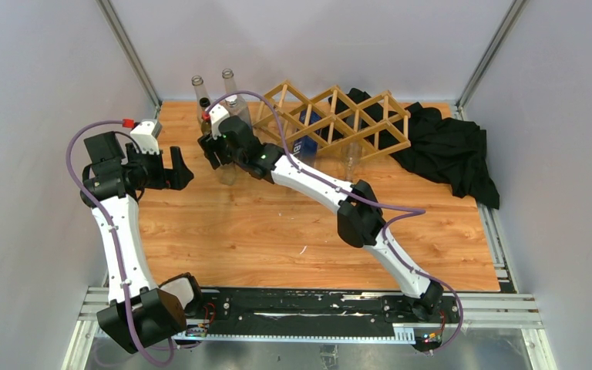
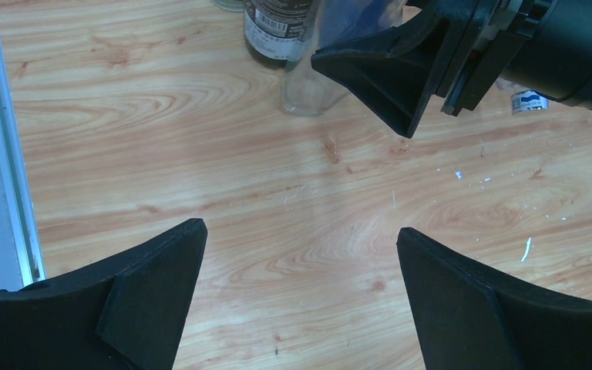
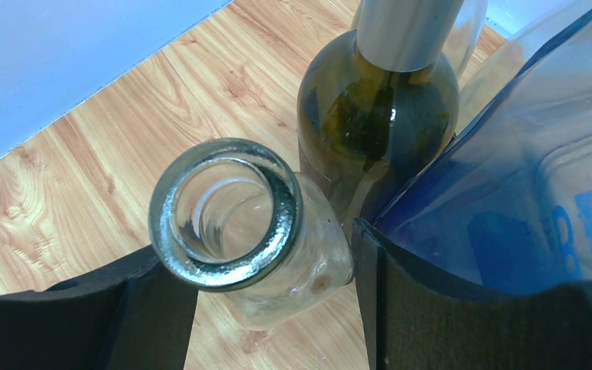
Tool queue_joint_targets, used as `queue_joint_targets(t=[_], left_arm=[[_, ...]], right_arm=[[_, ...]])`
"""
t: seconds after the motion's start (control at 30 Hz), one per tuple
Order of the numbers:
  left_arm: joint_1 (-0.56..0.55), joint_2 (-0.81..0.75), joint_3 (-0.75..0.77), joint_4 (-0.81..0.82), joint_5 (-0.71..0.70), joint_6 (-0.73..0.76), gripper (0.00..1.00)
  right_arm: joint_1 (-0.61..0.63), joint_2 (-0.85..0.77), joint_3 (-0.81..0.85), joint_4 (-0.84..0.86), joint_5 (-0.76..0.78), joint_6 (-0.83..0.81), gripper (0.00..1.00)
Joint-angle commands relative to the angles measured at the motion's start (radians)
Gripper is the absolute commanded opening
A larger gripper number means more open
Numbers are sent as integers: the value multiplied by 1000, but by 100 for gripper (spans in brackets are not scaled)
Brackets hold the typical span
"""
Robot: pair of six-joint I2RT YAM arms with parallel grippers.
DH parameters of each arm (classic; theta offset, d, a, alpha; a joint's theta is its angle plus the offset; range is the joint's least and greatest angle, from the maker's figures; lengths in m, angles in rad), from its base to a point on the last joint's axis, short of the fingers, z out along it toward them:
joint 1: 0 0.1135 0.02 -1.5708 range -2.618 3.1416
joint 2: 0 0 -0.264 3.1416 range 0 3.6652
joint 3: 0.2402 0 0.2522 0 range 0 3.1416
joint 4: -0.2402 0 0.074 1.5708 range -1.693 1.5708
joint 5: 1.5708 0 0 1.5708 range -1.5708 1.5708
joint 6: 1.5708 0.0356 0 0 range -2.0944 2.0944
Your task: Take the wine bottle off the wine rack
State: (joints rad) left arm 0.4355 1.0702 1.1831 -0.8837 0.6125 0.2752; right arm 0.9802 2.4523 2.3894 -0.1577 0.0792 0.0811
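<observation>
The clear glass wine bottle (image 3: 285,223) stands upright on the desk (image 1: 277,223), off the wine rack (image 1: 339,116) and to its left, at the far left of the desk. The right tool (image 1: 217,154) has one finger close on either side of it; whether they press the glass or have let go cannot be told. Just behind it are a dark green bottle (image 3: 378,116) and a blue bottle (image 3: 509,177). The left tool (image 2: 301,235) hovers nearby, released and holding nothing. A black cloth (image 1: 447,146) lies behind the rack.

One rack (image 1: 334,92), one cloth (image 1: 447,150), roughly six bottles (image 1: 229,81)
</observation>
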Motion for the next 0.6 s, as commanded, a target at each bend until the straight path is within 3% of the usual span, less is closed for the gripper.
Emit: queue_joint_targets(t=[0.0, 0.57], left_arm=[[2, -19, 1, 12, 26, -13, 100], [2, -19, 25, -13, 39, -11, 100]], right_arm=[[-7, -91, -38, 66, 18, -16, 70], [-6, -218, -124, 59, -8, -16, 91]])
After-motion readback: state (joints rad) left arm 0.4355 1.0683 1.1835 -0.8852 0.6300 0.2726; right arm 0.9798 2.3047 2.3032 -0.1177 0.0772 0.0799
